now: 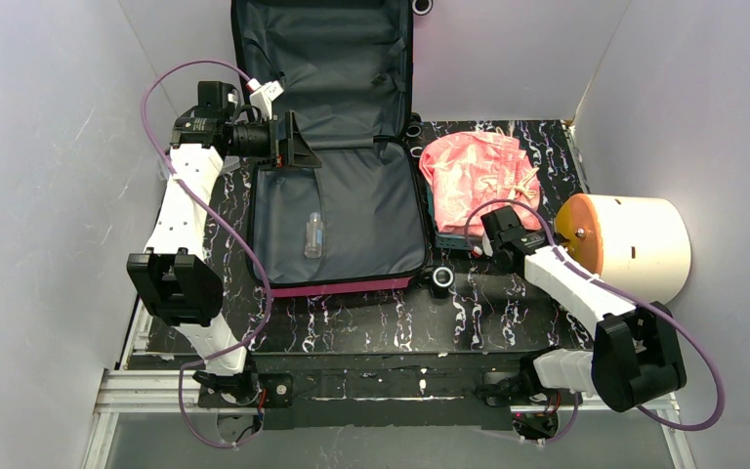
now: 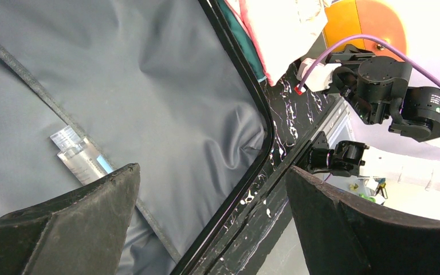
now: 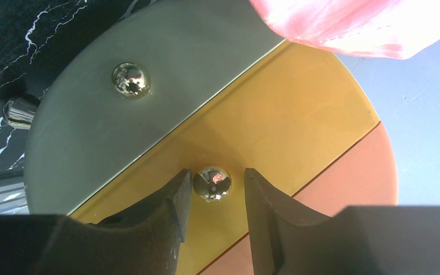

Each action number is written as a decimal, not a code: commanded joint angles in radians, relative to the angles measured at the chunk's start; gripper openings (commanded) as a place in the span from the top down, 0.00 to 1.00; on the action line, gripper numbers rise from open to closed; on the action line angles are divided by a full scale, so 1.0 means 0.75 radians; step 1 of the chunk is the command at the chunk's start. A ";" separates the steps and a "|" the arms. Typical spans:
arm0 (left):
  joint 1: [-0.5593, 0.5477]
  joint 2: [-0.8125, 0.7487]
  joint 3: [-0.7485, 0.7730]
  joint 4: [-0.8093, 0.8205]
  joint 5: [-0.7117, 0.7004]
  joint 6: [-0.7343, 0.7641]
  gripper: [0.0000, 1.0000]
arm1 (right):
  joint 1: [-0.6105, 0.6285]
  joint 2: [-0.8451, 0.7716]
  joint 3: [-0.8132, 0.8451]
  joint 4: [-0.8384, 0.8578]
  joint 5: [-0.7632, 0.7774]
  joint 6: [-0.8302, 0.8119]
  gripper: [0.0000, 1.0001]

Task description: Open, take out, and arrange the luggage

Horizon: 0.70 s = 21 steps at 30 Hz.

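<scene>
Right gripper (image 3: 216,173) stands narrowly parted, its fingers on either side of a small chrome knob (image 3: 212,183) with slight gaps, gripping nothing. That knob sits on the yellow panel (image 3: 286,109) of the cream cylinder's (image 1: 649,244) end face, between a grey panel (image 3: 149,120) carrying a second knob (image 3: 130,79) and an orange one (image 3: 349,189). Left gripper (image 1: 303,147) is spread wide and empty, poised over the left rim of the luggage near its hinge.

The luggage (image 1: 371,195) lies open at the middle of the black marbled table (image 1: 508,303), its lid propped up against the back wall and its dark grey lining exposed. A small clear bottle (image 1: 313,235) lies on its side in the lower half; the lid half shows only lining.

Just right of the case, a crumpled pink garment (image 1: 474,171) rests on a teal item (image 1: 434,210), between the luggage and the cylinder, which lies on its side against the right wall.

The left arm runs up along the case's left side, wrist bent rightward. The right arm reaches up and leftward from its base, with its wrist just beside the cylinder's face.
</scene>
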 commanded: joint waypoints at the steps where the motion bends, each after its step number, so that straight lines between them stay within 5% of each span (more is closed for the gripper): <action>1: 0.011 -0.019 0.045 -0.024 0.050 -0.003 0.02 | -0.032 -0.037 -0.032 0.031 0.021 -0.035 0.54; 12: 0.015 -0.014 0.048 -0.023 0.060 -0.007 0.02 | -0.033 -0.030 0.012 -0.003 -0.040 0.016 0.80; 21: 0.017 -0.017 0.051 -0.024 0.061 -0.009 0.02 | 0.142 0.107 0.305 -0.229 -0.176 0.289 0.83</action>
